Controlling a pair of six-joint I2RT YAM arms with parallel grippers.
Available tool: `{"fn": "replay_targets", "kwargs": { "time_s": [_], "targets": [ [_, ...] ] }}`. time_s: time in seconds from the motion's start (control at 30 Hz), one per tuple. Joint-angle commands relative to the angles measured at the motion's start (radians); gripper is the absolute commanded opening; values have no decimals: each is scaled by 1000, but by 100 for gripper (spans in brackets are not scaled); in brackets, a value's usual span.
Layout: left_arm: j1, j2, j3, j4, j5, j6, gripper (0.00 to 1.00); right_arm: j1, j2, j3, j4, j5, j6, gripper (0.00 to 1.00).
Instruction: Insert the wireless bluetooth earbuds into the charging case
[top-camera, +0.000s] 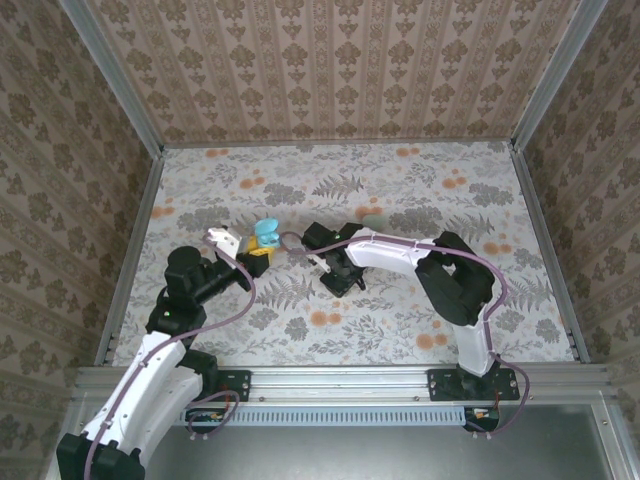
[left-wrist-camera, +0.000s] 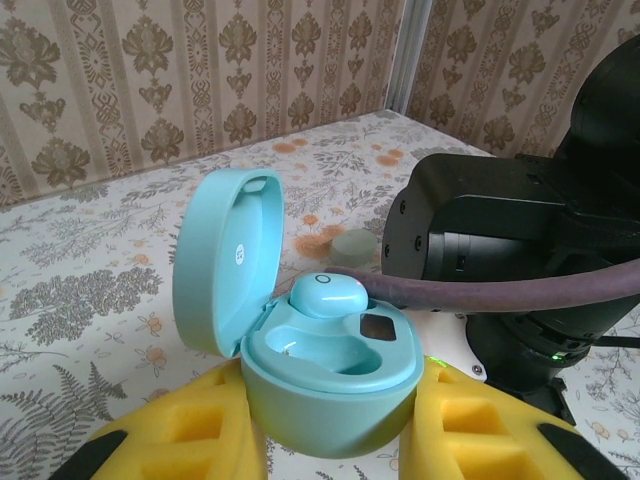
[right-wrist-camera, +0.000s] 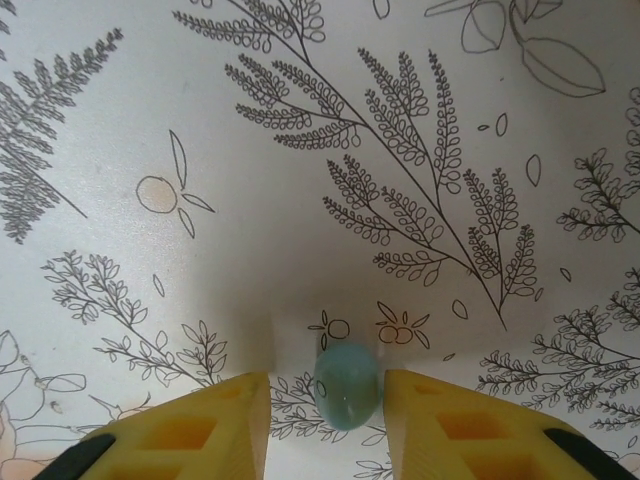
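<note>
The loose earbud is seen between the fingers of the right claw and appears to rest on the surface. It sits close to one finger, and a gap is left at the other finger. The right claw is therefore spread around the earbud and is not pinching it. The earbud's long axis runs parallel to the fingers, from palm towards tips.

The charging case is pinched in the left claw. Its long axis is set along the fingers and its opening is turned upward. The lid is swung open to one side. A seated earbud fills the farther socket, and the empty socket lies nearer the palm.

The step in hand is judged to be pickup of the second earbud. Closure across its short axis is required next, followed by a lift and alignment over the empty socket.
</note>
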Motion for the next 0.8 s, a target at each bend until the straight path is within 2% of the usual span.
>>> {"fn": "replay_targets", "kwargs": {
  "time_s": [0.0,0.17,0.4,0.57,0.77],
  "targets": [
    [-8,-21,20,6,7,15,24,-2,29,18,-53,25,-21,35],
    [-8,-22,22,2,10,15,24,-7,49,26,-59,31,-26,33],
    [-10,-27,23,0,15,16,24,-35,7,13,-43,23,20,22],
    [-13,-16,6,62,46,11,24,-69,-118,-18,-29,-15,99,20],
    [-38,37,-10,229,113,14,24,-85,-385,-92,28,-75,261,18]
  ]
}}
